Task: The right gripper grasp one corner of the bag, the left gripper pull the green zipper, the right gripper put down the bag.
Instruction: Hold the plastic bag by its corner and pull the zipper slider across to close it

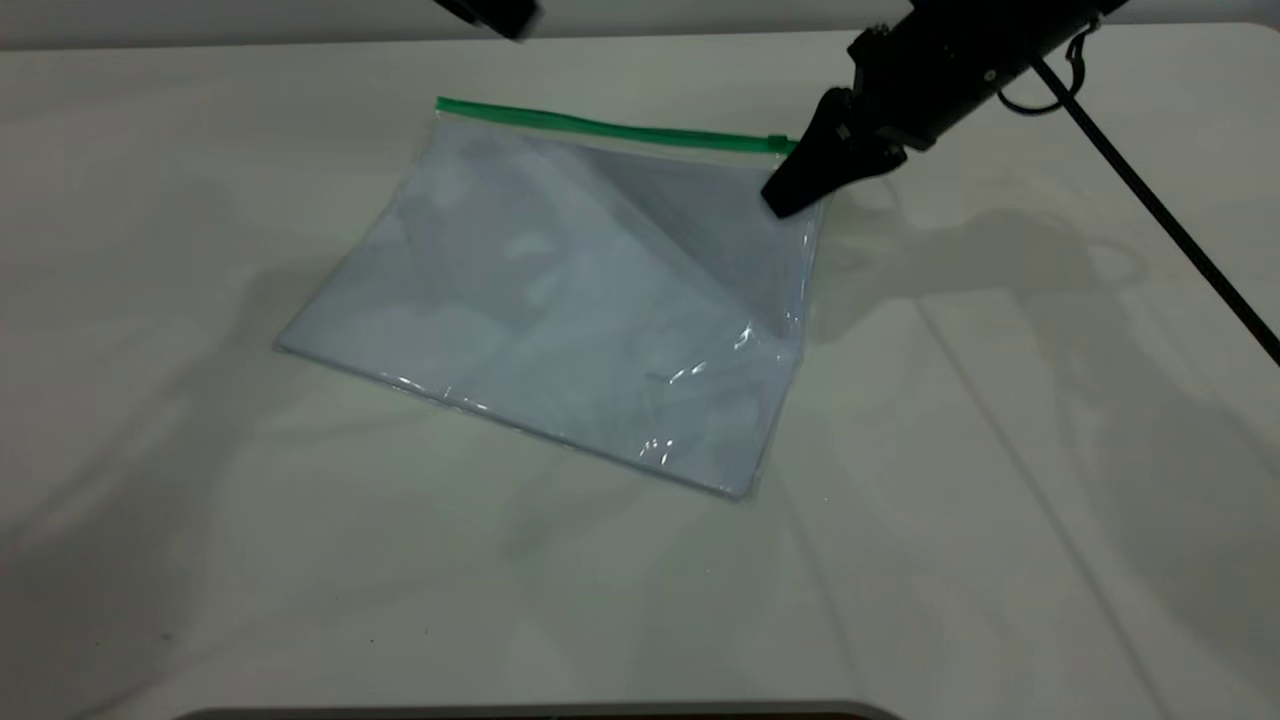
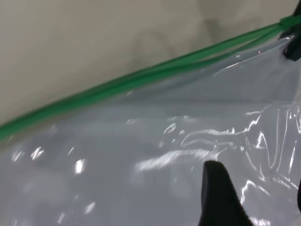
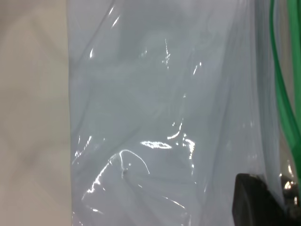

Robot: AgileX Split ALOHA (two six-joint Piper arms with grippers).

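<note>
The bag (image 1: 560,300) is a clear pouch with white sheets inside, lying on the white table (image 1: 300,560). Its far right corner (image 1: 800,170) is lifted off the table. The green zipper (image 1: 600,127) runs along the far edge, with its slider tab (image 1: 778,143) at the right end. My right gripper (image 1: 790,190) is shut on that corner next to the tab; in the right wrist view (image 3: 270,197) plastic lies between the jaws beside the green strip (image 3: 282,94). My left gripper (image 1: 505,20) hovers above the far edge, open and empty over the bag (image 2: 141,155), with the zipper (image 2: 141,77) beyond its fingertip (image 2: 218,193).
A black cable (image 1: 1160,210) runs from the right arm across the table's right side. The right gripper's tip also shows far off in the left wrist view (image 2: 294,44). Bare table lies in front of and to the left of the bag.
</note>
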